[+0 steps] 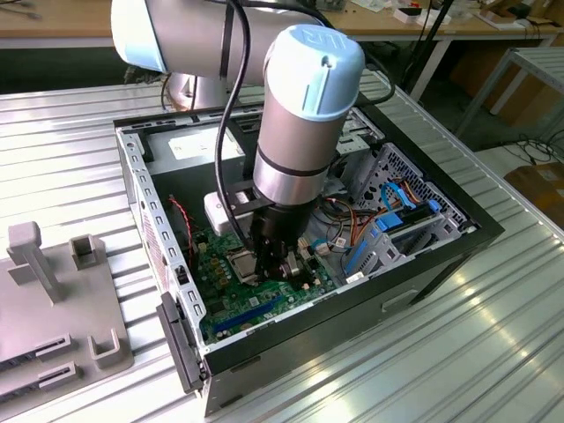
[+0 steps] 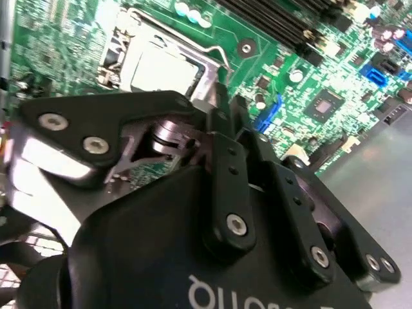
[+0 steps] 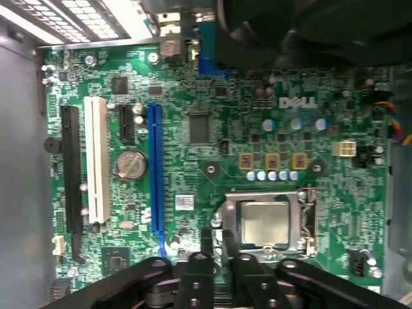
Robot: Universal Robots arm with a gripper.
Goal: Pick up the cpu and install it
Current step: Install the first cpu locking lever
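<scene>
One cpu (image 3: 265,222) lies flat in its socket (image 3: 222,215) on the green board (image 3: 212,138), its silvery top bare and the socket's wire lever (image 2: 215,53) down beside it. The gripper (image 3: 215,248) hangs just over the socket's edge, its two black fingers (image 3: 206,241) drawn close together with nothing between them. In the first wrist view there are one white slot (image 3: 98,161), one long blue slot (image 3: 154,174), a round coin cell (image 3: 131,165) between them, and three yellow-ringed parts (image 3: 271,161) above the socket. In the exterior view the arm (image 1: 304,115) reaches down into the open case (image 1: 163,256), with blue cables (image 1: 397,198) and a drive cage (image 1: 414,189) close on the exterior view's right.
</scene>
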